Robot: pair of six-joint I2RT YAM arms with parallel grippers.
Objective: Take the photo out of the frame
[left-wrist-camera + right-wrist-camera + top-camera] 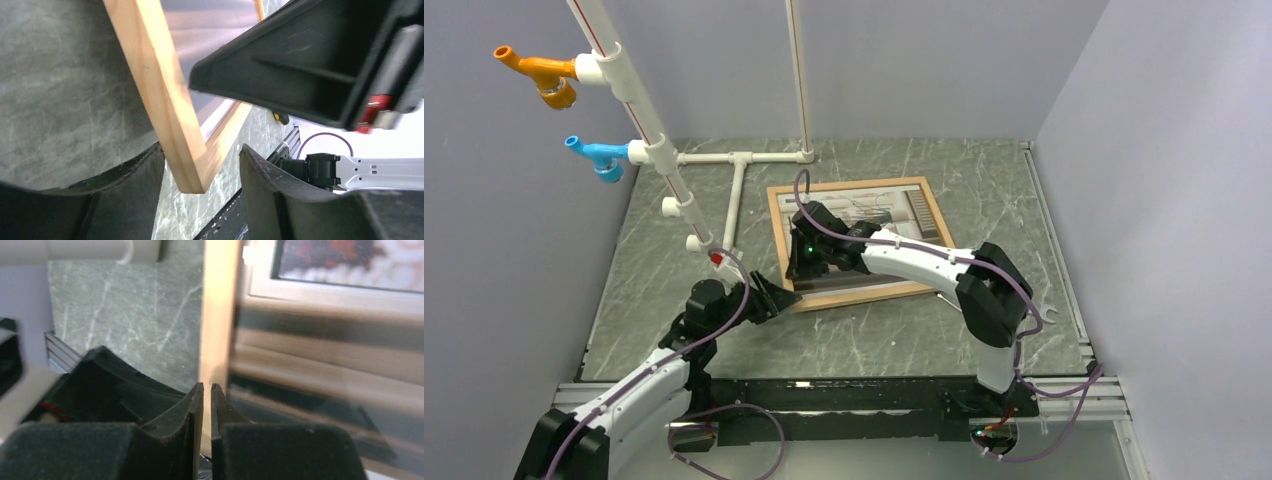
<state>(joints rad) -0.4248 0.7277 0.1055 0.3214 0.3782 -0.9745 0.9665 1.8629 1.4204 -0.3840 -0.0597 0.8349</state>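
Observation:
The light-wood frame (856,186) lies on the marble table with the photo (894,212) inside it, picture side up. My left gripper (782,298) is at the frame's near-left corner. In the left wrist view that corner (192,170) sits between its open fingers (260,185), with a gap on the right side. My right gripper (802,262) is over the frame's left moulding. Its fingers (197,405) stand almost together, and the moulding (217,315) runs into the thin slit between them. The photo (350,260) shows blurred beside it.
A white pipe structure (739,190) stands left of the frame, its slanted pipe carrying an orange fitting (539,75) and a blue fitting (599,157). Grey walls close in the table on three sides. A black rail (844,395) runs along the near edge.

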